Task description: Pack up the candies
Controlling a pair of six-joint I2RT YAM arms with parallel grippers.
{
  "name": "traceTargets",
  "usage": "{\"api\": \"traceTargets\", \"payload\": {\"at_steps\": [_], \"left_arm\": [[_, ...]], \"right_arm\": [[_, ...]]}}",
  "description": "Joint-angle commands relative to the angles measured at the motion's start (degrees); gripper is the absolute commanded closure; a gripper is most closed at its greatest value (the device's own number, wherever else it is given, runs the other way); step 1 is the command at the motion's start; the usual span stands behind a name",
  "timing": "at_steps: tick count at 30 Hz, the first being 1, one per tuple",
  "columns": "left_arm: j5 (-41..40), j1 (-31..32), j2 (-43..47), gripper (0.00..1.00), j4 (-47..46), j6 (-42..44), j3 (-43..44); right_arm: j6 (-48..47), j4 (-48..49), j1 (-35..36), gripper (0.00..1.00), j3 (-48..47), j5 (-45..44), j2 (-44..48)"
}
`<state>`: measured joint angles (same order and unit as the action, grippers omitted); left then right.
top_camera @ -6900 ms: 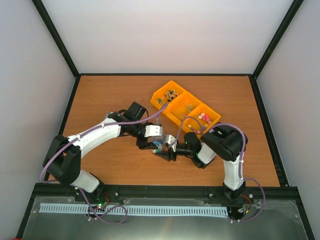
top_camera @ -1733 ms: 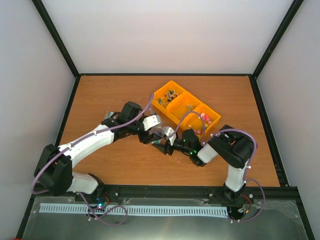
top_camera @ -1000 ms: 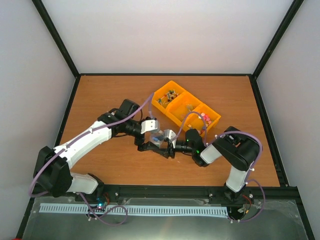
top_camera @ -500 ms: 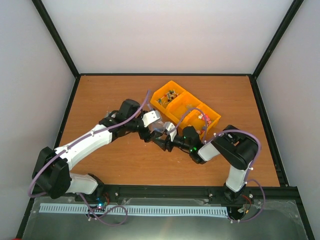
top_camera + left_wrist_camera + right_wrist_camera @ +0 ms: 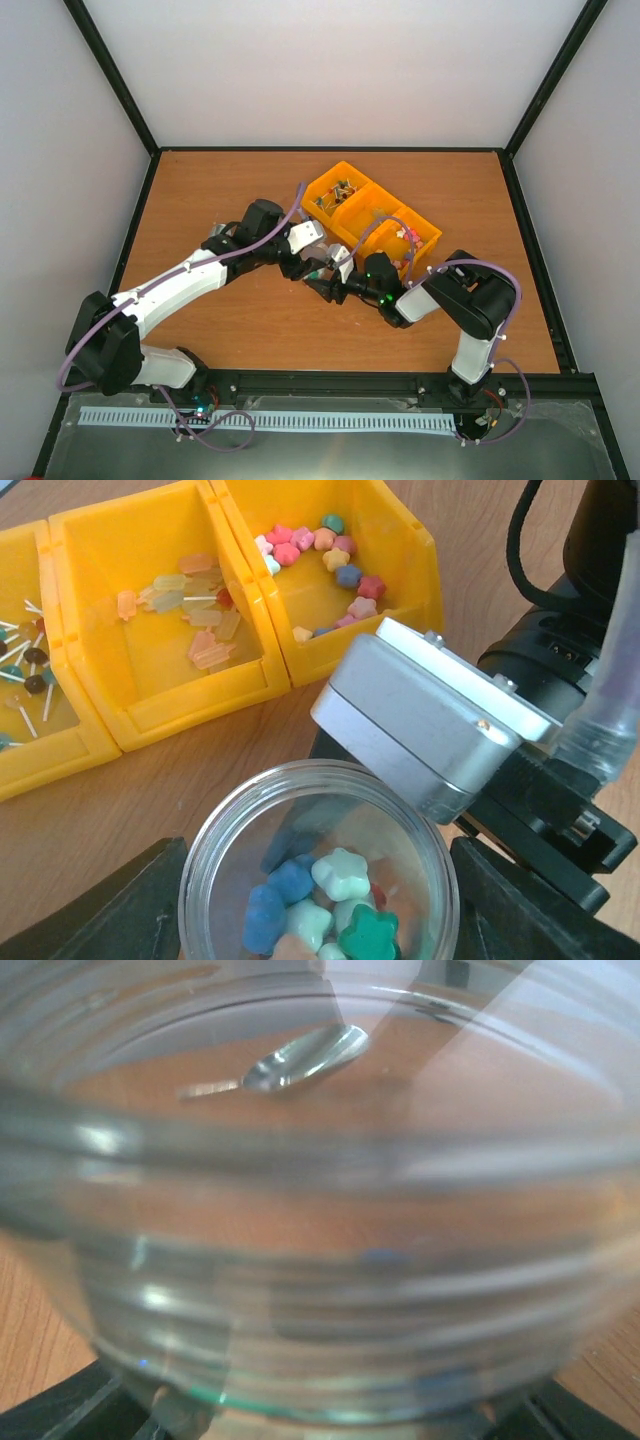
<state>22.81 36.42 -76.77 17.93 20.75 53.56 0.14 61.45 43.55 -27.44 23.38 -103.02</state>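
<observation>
A clear glass jar point(image 5: 228, 832) holds several star-shaped candies point(image 5: 345, 880), blue, white and green. My left gripper point(image 5: 318, 900) is shut on the jar, with a black finger on each side. My right gripper point(image 5: 320, 1400) comes at the same jar point(image 5: 320, 1260) from the other side and also looks shut on it; the glass fills that view. In the top view both grippers meet at the jar point(image 5: 318, 266), just beside the yellow bin point(image 5: 352, 238). More pastel candies point(image 5: 320, 555) lie in the bin's right compartment point(image 5: 408, 236).
The bin point(image 5: 250, 680) has three compartments: flat pale sweets point(image 5: 195, 610) in the middle, thin stick items point(image 5: 25, 665) on the left. A metal spoon point(image 5: 300, 1060) lies on the wooden table beyond the jar, by my left arm point(image 5: 214, 233).
Both grippers carried the jar up and back a little, still just beside the bin. Over the last half second they shifted only slightly.
</observation>
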Motion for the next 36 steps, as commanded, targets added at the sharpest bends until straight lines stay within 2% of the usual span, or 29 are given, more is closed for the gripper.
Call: {"api": "traceTargets", "payload": {"at_steps": [1,4,7,9,13,15,19,21,23,24,25,29,33,36], "left_arm": [[1.16,0.4,0.02,0.36,0.37,0.28,1.01],[1.54,0.36,-0.02,0.45,1.24,1.57,1.25],[5.92,0.04,-0.56,0.48,5.03,5.14,2.76],[14.55,-0.77,-1.23,0.49,12.61,10.05,4.78],[28.78,-1.18,-3.1,0.49,31.97,28.76,10.21],[31.07,-1.1,-5.33,0.48,40.19,36.97,13.13],[31.22,-1.11,-8.47,0.45,49.38,44.56,16.99],[31.54,-1.49,-8.05,0.38,47.41,40.86,17.34],[32.07,-2.59,-6.24,0.34,41.57,35.33,16.16],[31.01,-3.06,-5.03,0.29,37.7,31.3,15.24],[29.1,-3.29,-3.6,0.26,31.52,27.17,13.88],[19.21,-3.49,1.47,0.13,16.4,14.41,8.31],[9.26,-3.47,1.92,0.09,7.77,5.75,4.73],[6.45,-3.44,2.1,0.09,3.34,2.49,2.35]], "right_arm": [[0.1,2.9,0.4,0.7,-0.55,0.76,1.76],[-0.33,3.01,0.4,0.7,-0.42,2.03,1.99],[-1.55,3.41,0.31,0.7,-0.42,5.71,2.77],[-2.4,3.76,0.07,0.7,-0.41,9.68,3.81],[-4.04,3.82,-0.21,0.7,-0.4,17.39,5.29],[-4.41,3.72,-0.26,0.71,-0.33,21.8,5.95],[-3.55,3.27,-0.36,0.71,-0.66,26.13,6.95],[-3.23,2.87,-0.46,0.72,-0.84,25.21,7.17],[-3.26,2.36,-0.69,0.72,-0.79,23.14,7.18],[-3.55,1.8,-0.76,0.73,-0.85,21.59,7.14],[-4.0,0.9,-0.87,0.74,-0.91,19.76,7.14],[-6.32,-1.77,-1.1,0.74,-0.98,11.56,6.89],[-7.14,-4.04,-1.1,0.74,-1.62,1.88,5.71],[-5.68,-5.52,-1.1,0.75,-2.66,-2.49,4.59]]}}
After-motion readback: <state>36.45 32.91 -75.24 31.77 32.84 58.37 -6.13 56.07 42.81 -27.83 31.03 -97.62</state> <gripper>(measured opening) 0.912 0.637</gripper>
